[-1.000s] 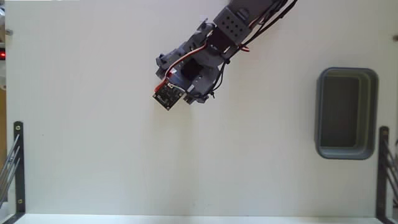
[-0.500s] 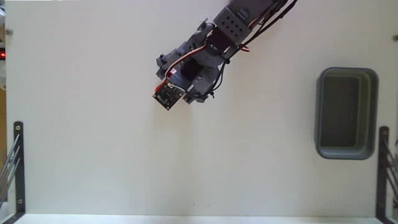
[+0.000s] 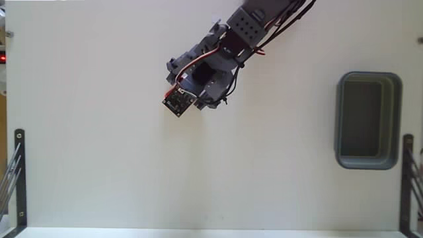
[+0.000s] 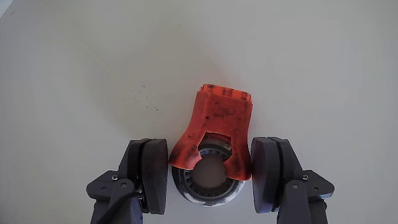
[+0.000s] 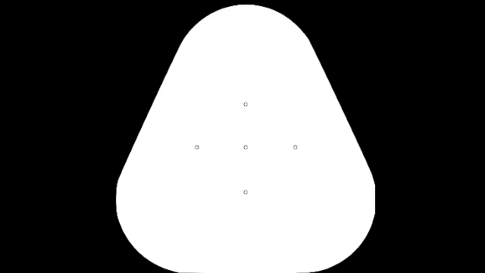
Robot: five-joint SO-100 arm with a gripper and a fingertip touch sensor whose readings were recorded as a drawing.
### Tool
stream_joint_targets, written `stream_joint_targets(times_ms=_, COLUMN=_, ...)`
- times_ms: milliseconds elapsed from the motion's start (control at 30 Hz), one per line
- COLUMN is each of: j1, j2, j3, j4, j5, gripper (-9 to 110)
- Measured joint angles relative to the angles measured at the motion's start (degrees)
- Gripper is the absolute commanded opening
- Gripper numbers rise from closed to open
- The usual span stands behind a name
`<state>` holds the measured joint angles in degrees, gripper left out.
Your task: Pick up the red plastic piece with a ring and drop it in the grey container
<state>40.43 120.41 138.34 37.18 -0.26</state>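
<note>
In the wrist view the red plastic piece with a ring (image 4: 217, 127) lies on the white table, its silver ring (image 4: 205, 186) nearest the camera. My gripper (image 4: 209, 177) straddles the ring end, and both dark pads (image 4: 155, 174) press against the piece's sides. In the fixed view the arm and gripper (image 3: 192, 92) hang low over the upper middle of the table and hide the piece. The grey container (image 3: 339, 119) sits far to the right of the gripper, with nothing showing in it.
The table (image 3: 99, 165) is plain white. Black metal brackets stand at the lower left edge (image 3: 18, 172) and the lower right edge (image 3: 406, 178), the right one just below the container. Cables run along the arm (image 3: 264, 26) from the top.
</note>
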Motion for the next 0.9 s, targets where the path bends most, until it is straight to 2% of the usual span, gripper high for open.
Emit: stream_joint_targets(times_ms=900, j1=0.0, j2=0.0, j3=0.0, j4=0.0, j5=0.0, gripper=71)
